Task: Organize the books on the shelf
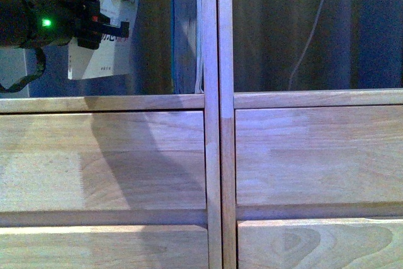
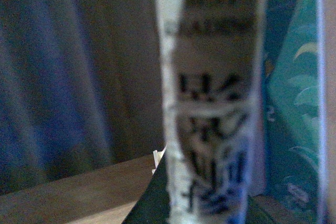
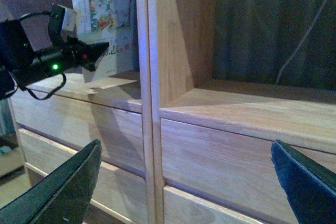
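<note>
In the left compartment of the shelf (image 1: 101, 103) the left hand (image 1: 116, 29) is clamped on the thin white paperback (image 1: 107, 61), which hangs tilted, its lower edge a little above the shelf board; because the book is thin and gripped at one place only, I judge that it could bend or turn in the grip, and its low corner could catch on the board if the hand goes down before the book is straight; just to the right, the green book (image 1: 186, 29) stands upright against the divider (image 1: 217, 124), with a gap between it and the paperback; pushed right too quickly, the paperback may knock this book askew, and released while leaning it would probably fall flat; the right compartment shows no book; the right hand (image 3: 185, 144) has its fingers wide apart and holds nothing, low before the drawer fronts (image 3: 226, 150) and well apart from both books, so I see little danger from it.
</note>
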